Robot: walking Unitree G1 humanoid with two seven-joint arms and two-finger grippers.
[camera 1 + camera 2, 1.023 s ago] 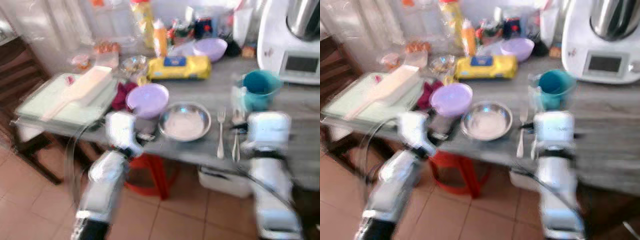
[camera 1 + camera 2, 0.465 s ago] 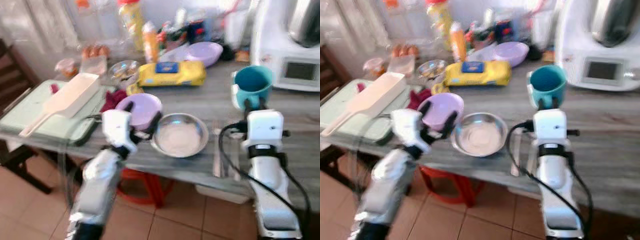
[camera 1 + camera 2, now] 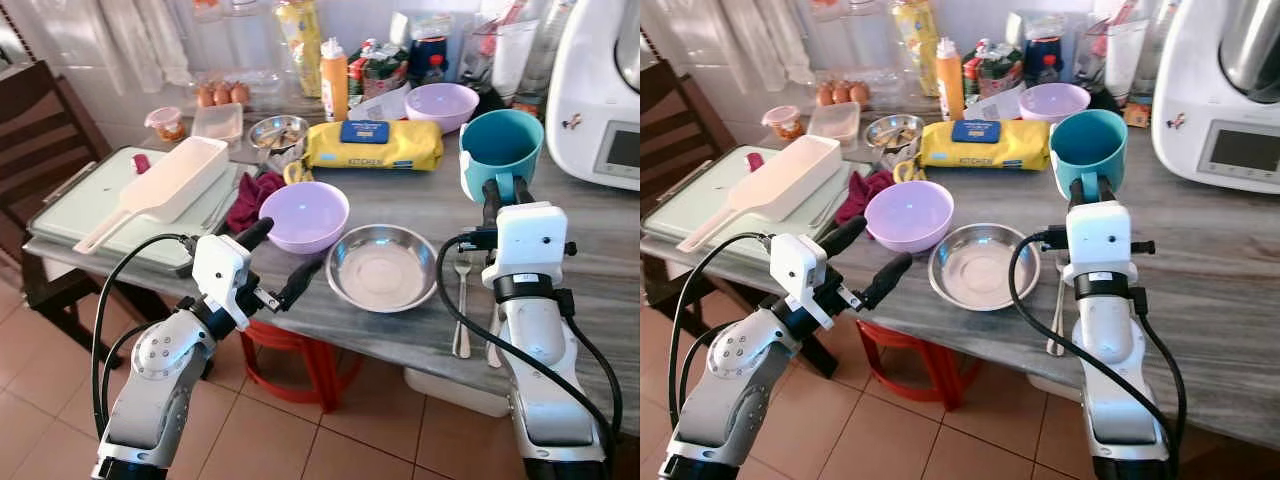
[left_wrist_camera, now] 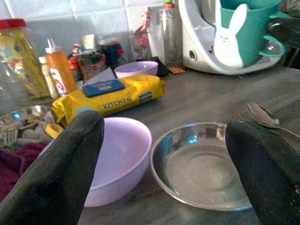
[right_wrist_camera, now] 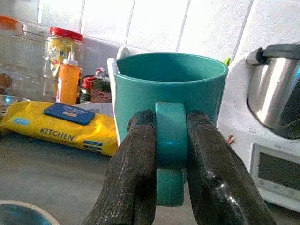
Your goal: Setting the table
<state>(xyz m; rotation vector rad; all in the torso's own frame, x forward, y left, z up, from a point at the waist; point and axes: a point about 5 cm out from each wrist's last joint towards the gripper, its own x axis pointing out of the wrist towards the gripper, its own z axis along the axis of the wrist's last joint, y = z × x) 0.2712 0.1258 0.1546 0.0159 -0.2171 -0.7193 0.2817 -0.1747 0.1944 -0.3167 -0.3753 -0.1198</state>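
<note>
The counter (image 3: 600, 260) before me was grey with a wood-grain look and a dull finish. My steel bowl (image 3: 382, 267) was polished metal, bright with reflections, and the fork (image 3: 461, 300) and spoon (image 4: 265, 116) beside it were the same shiny metal. The lilac bowl (image 3: 303, 215) looked like smooth plastic with a soft sheen. The teal mug (image 5: 168, 93) pinched at its handle in my right claw (image 5: 171, 154) was smooth and matt. My claws' fingers (image 4: 65, 168) were matt black, faintly textured. The yellow wipes pack (image 3: 373, 145) was glossy film; the maroon cloth (image 3: 250, 195) lay crumpled and soft. My arm shells (image 3: 160, 370) were silvery and glossy.
</note>
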